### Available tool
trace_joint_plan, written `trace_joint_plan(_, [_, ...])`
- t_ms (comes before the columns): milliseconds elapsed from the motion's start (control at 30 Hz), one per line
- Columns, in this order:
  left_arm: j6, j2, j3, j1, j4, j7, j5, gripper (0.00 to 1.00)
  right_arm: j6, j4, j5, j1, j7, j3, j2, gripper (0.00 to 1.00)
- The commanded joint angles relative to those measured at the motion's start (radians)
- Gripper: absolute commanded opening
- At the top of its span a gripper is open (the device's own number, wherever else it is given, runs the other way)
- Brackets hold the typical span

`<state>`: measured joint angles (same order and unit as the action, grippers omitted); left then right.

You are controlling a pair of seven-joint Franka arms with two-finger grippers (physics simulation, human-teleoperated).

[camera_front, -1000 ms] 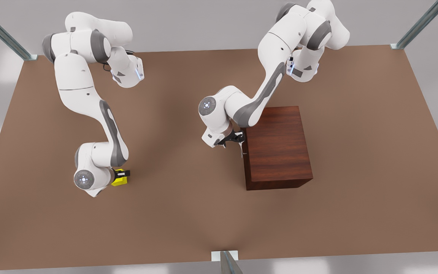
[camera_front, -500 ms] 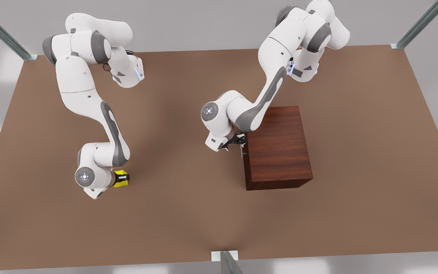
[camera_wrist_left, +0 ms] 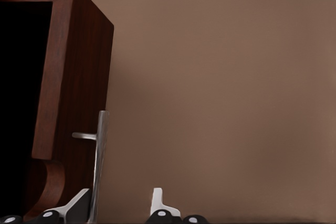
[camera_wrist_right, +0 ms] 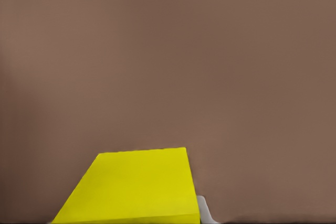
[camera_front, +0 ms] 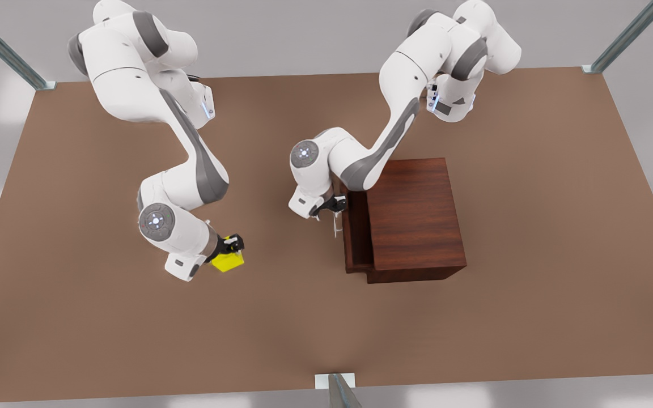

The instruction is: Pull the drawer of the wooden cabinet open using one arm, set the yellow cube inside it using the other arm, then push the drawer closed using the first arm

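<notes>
Left claw (camera_front: 333,207) sat at the drawer (camera_front: 356,238) front, fingers (camera_wrist_left: 157,201) either side of the silver bar handle (camera_wrist_left: 98,156) w/ a visible gap on one side, so looked spread around the bar, not clamped. Drawer was partway out of the wooden cabinet (camera_front: 414,212) toward the front view's left, interior dark.

Right claw (camera_front: 231,247) was clenched on the yellow cube (camera_front: 228,260), cube lifted off the surface (camera_front: 474,328), well apart from the cabinet and on the front view's left of it. Right wrist view had the cube (camera_wrist_right: 134,187) close under the cam w/ one fingertip (camera_wrist_right: 205,211) at its side.

Handling, judged:
- cube: prob rigid, light, flat smooth faces. Best hold = two opposite flat faces, centred. Could slip or twist if pinched near an edge.
- drawer: stiff, slides on one axis. Only sensible hold = bar handle, near mid-span so it doesn't rack. Bar is thin, easy to lose if the pull goes off-axis.
- cabinet: prob heavy enough to stay put during the pull, can't confirm.

Count: 1 cabinet, 1 drawer, 1 handle, 1 cube, 2 arms, 2 claws.
</notes>
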<state>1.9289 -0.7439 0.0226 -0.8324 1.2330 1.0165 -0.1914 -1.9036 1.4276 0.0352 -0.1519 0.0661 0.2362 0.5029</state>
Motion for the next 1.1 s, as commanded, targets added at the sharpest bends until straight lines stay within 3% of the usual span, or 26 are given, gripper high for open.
trace_joint_plan(0, [0.067,-0.003,0.014,-0.008,-0.003,0.12,0.015,0.76,0.064,-0.001,-0.011,0.002,0.347,0.023,-0.003,0.61])
trace_joint_plan(500, [0.176,-0.068,0.059,-0.016,-0.112,0.163,0.015,0.76,0.064,0.034,-0.038,0.066,0.276,0.02,-0.024,0.61])
trace_joint_plan(600, [0.085,-0.04,0.068,-0.005,-0.119,0.159,0.023,0.99,0.063,0.031,-0.049,0.065,0.276,0.022,-0.024,0.61])
trace_joint_plan(700, [-0.174,0.081,0.068,0.15,-0.135,-0.139,0.228,1.0,0.061,-0.006,-0.054,0.051,0.302,0.057,-0.024,0.61])
trace_joint_plan(767, [-0.344,0.142,0.066,0.261,-0.135,-0.329,0.251,1.0,0.064,-0.035,-0.055,0.034,0.421,0.12,-0.024,0.61])
trace_joint_plan(833, [-0.517,0.189,0.063,0.421,-0.135,-0.639,0.25,1.0,0.095,-0.104,-0.112,-0.083,0.605,0.12,-0.02,0.61])
trace_joint_plan(933, [-0.602,0.227,0.057,0.631,-0.135,-0.912,0.244,1.0,0.106,-0.222,-0.149,-0.236,0.839,0.107,0.062,0.62])
trace_joint_plan(1067, [-0.63,0.236,0.0,0.684,-0.135,-0.903,0.242,1.0,0.097,-0.332,-0.149,-0.345,0.972,0.101,0.163,0.62])
